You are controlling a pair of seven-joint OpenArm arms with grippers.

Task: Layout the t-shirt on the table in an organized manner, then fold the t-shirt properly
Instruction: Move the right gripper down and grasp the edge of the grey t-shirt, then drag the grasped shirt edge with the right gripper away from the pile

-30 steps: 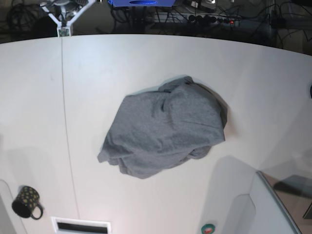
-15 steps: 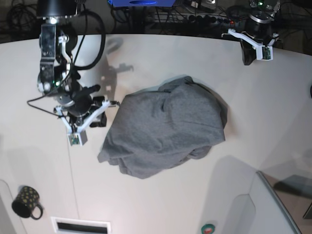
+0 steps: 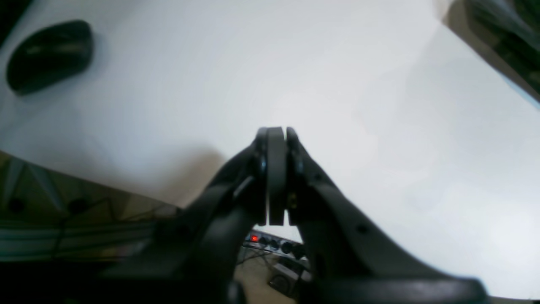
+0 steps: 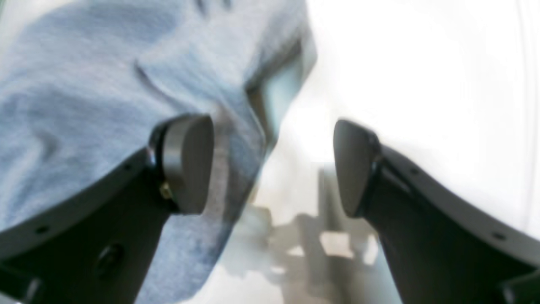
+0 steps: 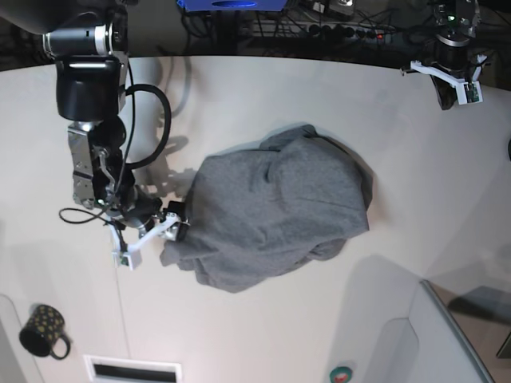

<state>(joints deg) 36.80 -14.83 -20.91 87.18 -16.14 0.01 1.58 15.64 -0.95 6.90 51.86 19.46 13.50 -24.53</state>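
The right gripper [image 4: 272, 164] has its jaws spread wide and holds nothing; the edge of the grey t-shirt [image 5: 275, 211] lies between them, close to one finger, with bare white table [image 5: 263, 88] towards the other. The shirt is a crumpled heap in the middle of the table. The left gripper [image 3: 276, 139] is clenched, its pads pressed together with nothing between, above the far table edge and well apart from the shirt. Beyond that edge are dark cables and a power strip [image 3: 274, 245] with a red light. A dark mug [image 5: 41, 330] stands near the front corner.
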